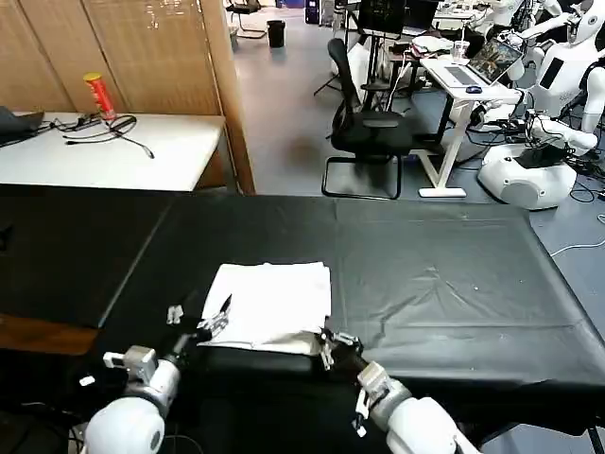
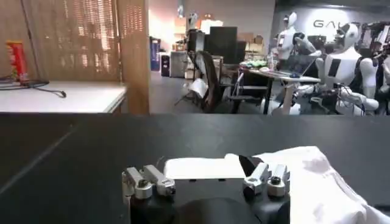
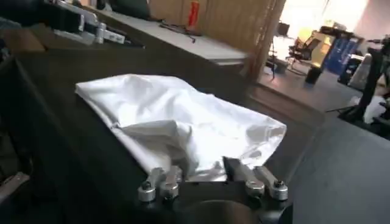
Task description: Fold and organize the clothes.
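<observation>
The plain white soft cotton T-shirt (image 1: 272, 305) lies folded into a roughly rectangular bundle on the black cloth-covered table (image 1: 454, 284), near the table's near edge and a little left of its middle. Its top face is smooth, with soft creases, and no print shows. In the right wrist view the T-shirt (image 3: 183, 125) looks layered, with a loose fold bunched along the near side.

The left gripper (image 1: 200, 322) sits at the shirt's near left corner, its metal fingers spread apart; one finger rests at the fabric's edge while the other stands over bare black cloth. In the left wrist view the left gripper (image 2: 207, 182) shows both finger pairs well apart, with white fabric (image 2: 304, 176) rising beside one of them. Nothing is pinched between them.

The right gripper (image 1: 331, 348) is at the shirt's near right corner, just touching the hem. In its own wrist view the right gripper (image 3: 212, 182) has fingers spread, with the bunched near edge of the fabric lying just ahead of the gap; whether it grips any cloth cannot be told.

Farther off on the left stands a white side table (image 1: 142, 151) carrying a red cylindrical can (image 1: 98, 95) and black cables (image 1: 104, 128). A black office chair (image 1: 364, 128) stands on the grey floor beyond the table's far edge.
</observation>
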`<action>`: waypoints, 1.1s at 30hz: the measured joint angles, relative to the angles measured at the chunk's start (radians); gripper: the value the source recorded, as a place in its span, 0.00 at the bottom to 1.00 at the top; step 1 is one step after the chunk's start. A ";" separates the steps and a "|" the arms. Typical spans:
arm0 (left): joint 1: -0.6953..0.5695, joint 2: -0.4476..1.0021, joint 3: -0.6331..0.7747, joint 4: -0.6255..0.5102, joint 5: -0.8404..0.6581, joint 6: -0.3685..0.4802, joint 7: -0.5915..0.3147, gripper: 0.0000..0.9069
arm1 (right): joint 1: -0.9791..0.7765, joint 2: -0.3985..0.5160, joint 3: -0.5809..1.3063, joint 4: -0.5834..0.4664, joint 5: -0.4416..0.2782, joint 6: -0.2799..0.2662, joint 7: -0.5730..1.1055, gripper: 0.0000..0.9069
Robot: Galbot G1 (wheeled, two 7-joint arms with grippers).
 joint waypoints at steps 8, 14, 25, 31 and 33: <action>-0.051 0.012 -0.009 0.058 -0.051 -0.050 0.000 0.97 | -0.052 -0.003 0.020 0.036 0.003 -0.023 0.000 0.97; -0.090 -0.005 -0.015 0.129 -0.110 -0.091 0.029 0.97 | -0.112 -0.005 0.074 0.095 0.061 -0.003 0.032 0.97; -0.135 -0.031 -0.017 0.277 -0.233 -0.118 0.071 0.97 | -0.208 0.018 0.158 0.246 0.114 0.007 0.066 0.97; -0.128 -0.032 -0.024 0.299 -0.242 -0.103 0.083 0.72 | -0.201 0.029 0.163 0.260 0.118 0.007 0.070 0.97; -0.124 -0.032 -0.024 0.303 -0.237 -0.097 0.092 0.47 | -0.197 0.032 0.163 0.261 0.118 0.007 0.070 0.97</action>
